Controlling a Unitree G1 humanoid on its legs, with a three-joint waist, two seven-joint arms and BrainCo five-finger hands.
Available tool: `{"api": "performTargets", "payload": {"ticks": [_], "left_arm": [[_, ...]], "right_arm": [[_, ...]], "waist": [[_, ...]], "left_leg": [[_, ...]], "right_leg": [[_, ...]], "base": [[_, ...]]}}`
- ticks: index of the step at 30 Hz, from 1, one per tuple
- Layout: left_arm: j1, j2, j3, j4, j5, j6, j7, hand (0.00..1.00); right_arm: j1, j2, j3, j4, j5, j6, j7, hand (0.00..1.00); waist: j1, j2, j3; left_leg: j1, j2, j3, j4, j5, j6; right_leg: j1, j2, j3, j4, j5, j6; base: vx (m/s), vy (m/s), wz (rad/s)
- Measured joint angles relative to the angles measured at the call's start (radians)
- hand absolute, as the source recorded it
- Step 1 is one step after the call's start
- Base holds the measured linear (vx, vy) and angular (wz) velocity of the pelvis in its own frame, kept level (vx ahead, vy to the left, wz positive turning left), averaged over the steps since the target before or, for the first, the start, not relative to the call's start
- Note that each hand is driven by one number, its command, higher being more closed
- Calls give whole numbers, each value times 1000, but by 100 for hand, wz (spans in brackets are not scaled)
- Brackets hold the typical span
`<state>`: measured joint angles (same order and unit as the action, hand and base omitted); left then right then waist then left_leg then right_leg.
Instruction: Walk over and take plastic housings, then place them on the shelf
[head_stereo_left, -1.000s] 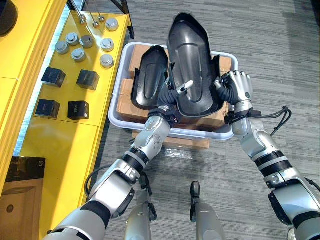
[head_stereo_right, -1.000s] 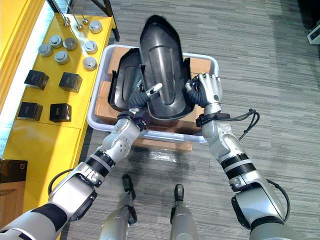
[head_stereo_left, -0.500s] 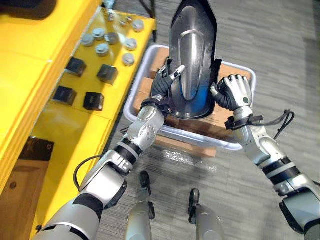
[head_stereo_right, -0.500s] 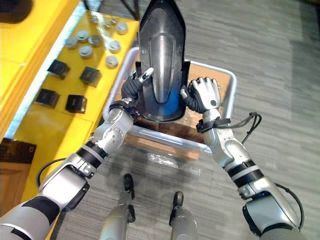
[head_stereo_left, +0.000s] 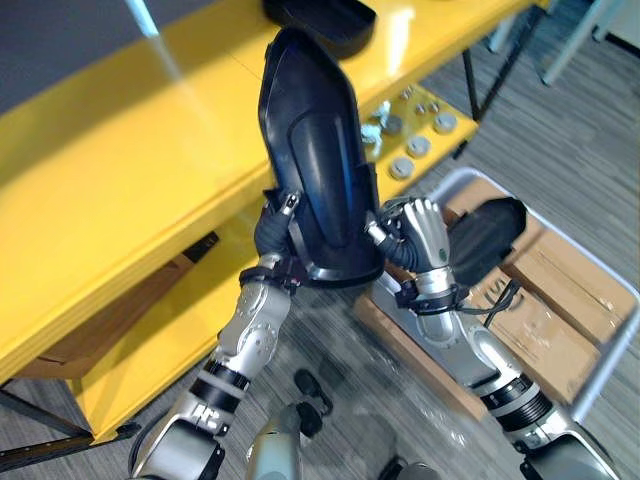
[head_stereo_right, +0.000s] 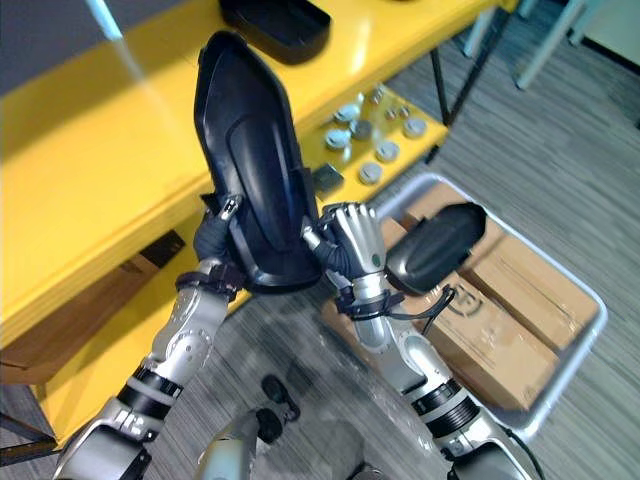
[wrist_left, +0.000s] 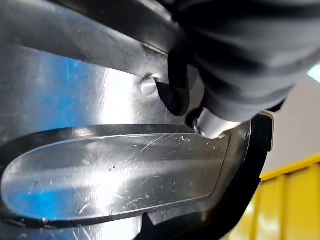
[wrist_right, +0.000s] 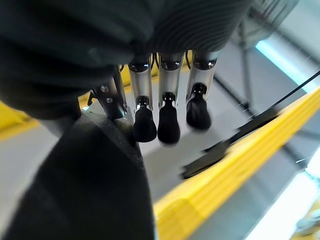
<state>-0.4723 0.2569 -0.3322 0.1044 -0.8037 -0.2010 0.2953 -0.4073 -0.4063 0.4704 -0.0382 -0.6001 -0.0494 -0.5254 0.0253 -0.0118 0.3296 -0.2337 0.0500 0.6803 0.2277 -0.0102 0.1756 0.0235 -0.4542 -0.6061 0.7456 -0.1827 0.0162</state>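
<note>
Premises: a workshop or parts store. Evidence: a yellow shelf unit with round machined metal pieces and small black boxes set out on its lower level. A black plastic housing lies on the top level. A second housing lies on cardboard cartons in a white tote. A larger housing is held up before the shelf. Grey striped floor.

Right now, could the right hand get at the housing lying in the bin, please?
Probably not yet: the right hand and left hand both grip the held housing. Otherwise the way looks open: the bin housing lies uncovered on the boxes, close beside it.
</note>
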Motion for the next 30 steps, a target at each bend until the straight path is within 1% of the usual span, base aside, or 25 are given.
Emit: {"api": "performTargets", "payload": {"ticks": [1, 2, 3, 4, 5, 6, 7, 8, 9, 10, 11, 12, 13, 14, 15, 16, 17, 18, 20, 22, 24, 26, 27, 28, 30], "left_arm": [[25, 1, 17, -44, 61, 2, 12, 100], [31, 2, 27, -64, 98, 1, 20, 100], [33, 3, 43, -95, 162, -4, 32, 100], [34, 3, 52, -120, 215, -9, 43, 100], [35, 3, 52, -132, 237, -11, 49, 100], [37, 2, 52, -155, 282, -13, 57, 100], [38, 1, 50, -164, 309, -13, 59, 100], [46, -6, 44, -185, 353, -14, 62, 100], [71, -16, 32, -211, 398, -14, 67, 100], [90, -21, 30, -226, 422, -14, 69, 100], [143, -29, 36, -269, 460, -14, 71, 100], [196, -41, 56, -316, 494, -14, 73, 100], [215, -51, 70, -334, 509, -15, 73, 100], [239, -87, 82, -349, 544, -17, 75, 100], [255, -116, 90, -363, 573, -26, 83, 100], [254, -127, 93, -363, 583, -28, 89, 100], [253, -154, 99, -362, 615, -27, 96, 100], [257, -182, 111, -360, 646, -26, 106, 100], [280, -200, 133, -358, 687, -19, 123, 100], [314, -213, 165, -340, 812, 13, 149, 100], [313, -214, 188, -302, 901, 31, 163, 100], [309, -213, 215, -260, 985, 53, 190, 100], [298, -213, 236, -225, 1026, 67, 211, 100], [275, -212, 260, -189, 1053, 82, 231, 100], [227, -212, 299, -137, 1071, 104, 253, 100]], "right_arm": [[29, 10, -1, 0, 4, -16, 7, 0], [39, 17, -1, 0, 6, -22, 11, 0], [54, 28, -5, 7, 8, -36, 19, 0], [66, 39, -16, 17, 12, -47, 36, 0], [75, 46, -24, 17, 14, -53, 44, 0], [99, 55, -42, 15, 16, -66, 58, 0], [113, 60, -48, 15, 20, -73, 65, 0], [152, 67, -66, 14, 28, -87, 85, 0], [199, 77, -78, 9, 43, -101, 104, 0], [221, 87, -80, 7, 46, -107, 108, 0], [249, 116, -80, 6, 70, -113, 122, 0], [265, 140, -78, 4, 91, -130, 141, 0], [270, 148, -78, -1, 102, -137, 152, 0], [285, 153, -89, -18, 145, -156, 169, 0], [293, 172, -114, -30, 191, -176, 193, 0], [295, 183, -130, -32, 213, -184, 197, 0], [303, 207, -165, -38, 259, -192, 206, 0], [318, 220, -196, -62, 307, -192, 214, 0], [351, 240, -227, -112, 363, -193, 228, 0], [427, 281, -292, -184, 465, -205, 263, 0], [483, 289, -326, -239, 565, -214, 298, 0], [538, 292, -344, -277, 668, -230, 340, 0], [575, 295, -352, -305, 754, -239, 373, 0], [608, 296, -360, -332, 846, -249, 408, 0], [647, 301, -388, -372, 945, -255, 447, 0]], "waist": [[-18, -1, -3], [-27, -3, -6], [-40, 0, -11], [-42, 0, -12], [-42, 0, -13], [-44, 0, -16], [-47, 0, -18], [-56, -2, -28], [-59, -6, -46], [-57, -11, -56], [-54, -27, -71], [-50, -39, -89], [-49, -40, -96], [-41, -25, -114], [-34, -18, -129], [-36, -15, -132], [-48, -13, -134], [-45, -12, -135], [-45, -10, -136], [-70, -8, -162], [-75, -6, -173], [-96, -5, -189], [-109, -4, -200], [-116, -4, -202], [-128, -4, -202]], "left_leg": [[46, -26, -46, -45, 0, 1], [55, -36, -75, -59, 0, 1], [69, -44, -127, -80, 0, 0], [79, -51, -169, -94, 11, -13], [79, -54, -191, -94, 16, -19], [79, -65, -238, -94, 18, -21], [79, -72, -259, -97, 21, -20], [80, -93, -309, -103, 26, -18], [86, -118, -359, -113, 36, -19], [96, -128, -379, -123, 40, -19], [117, -142, -408, -129, 38, -29], [120, -141, -432, -112, 24, -52], [117, -137, -446, -99, 16, -64], [99, -116, -472, -68, -4, -94], [69, -87, -480, -27, -22, -124], [56, -73, -477, -10, -31, -137], [47, -37, -420, 7, -51, -165], [57, -11, -361, 1, -48, -162], [86, -11, -346, -32, -36, -146], [136, -29, -335, -108, -11, -128], [171, -41, -325, -156, 9, -129], [195, -48, -321, -195, 24, -135], [208, -50, -314, -219, 33, -134], [225, -52, -298, -243, 41, -131], [248, -54, -279, -278, 49, -137]], "right_leg": [[-70, -22, 116, 167, 103, -88], [-110, -11, 176, 228, 81, -54], [-173, 33, 248, 257, 23, 12], [-215, 78, 287, 180, -25, 31], [-228, 100, 307, 120, -43, 42], [-252, 150, 382, -35, -62, 74], [-255, 173, 434, -106, -66, 85], [-264, 211, 542, -230, -64, 101], [-263, 224, 606, -323, -38, 143], [-259, 221, 612, -358, -19, 159], [-236, 217, 589, -419, 30, 158], [-210, 230, 561, -485, 90, 123], [-193, 246, 562, -514, 136, 109], [-159, 266, 533, -562, 172, 101], [-126, 290, 499, -628, 197, 87], [-107, 297, 472, -653, 206, 80], [-84, 309, 430, -677, 212, 73], [-75, 320, 427, -685, 213, 71], [-63, 326, 438, -693, 213, 71], [-45, 325, 443, -710, 213, 71], [-30, 323, 456, -725, 213, 71], [-22, 323, 458, -732, 213, 71], [-22, 325, 461, -734, 213, 71], [-21, 328, 470, -735, 213, 70], [-22, 333, 490, -736, 215, 67]], "base": [[102, 117, 113], [120, 10, 125], [150, -74, 126], [163, -94, 121], [175, -119, 117], [132, -113, 99], [173, -156, 139], [215, -214, 144], [182, -182, 139], [254, -256, 112], [236, -251, 80], [281, -313, 70], [218, -286, 63], [194, -263, 55], [180, -240, 58], [138, -194, 68], [98, -147, 54], [99, -135, 25], [78, -59, -18], [79, -4, -14], [77, 22, -14], [28, 11, -9], [4, 0, -21], [3, -2, -26], [-32, 6, -30]]}}
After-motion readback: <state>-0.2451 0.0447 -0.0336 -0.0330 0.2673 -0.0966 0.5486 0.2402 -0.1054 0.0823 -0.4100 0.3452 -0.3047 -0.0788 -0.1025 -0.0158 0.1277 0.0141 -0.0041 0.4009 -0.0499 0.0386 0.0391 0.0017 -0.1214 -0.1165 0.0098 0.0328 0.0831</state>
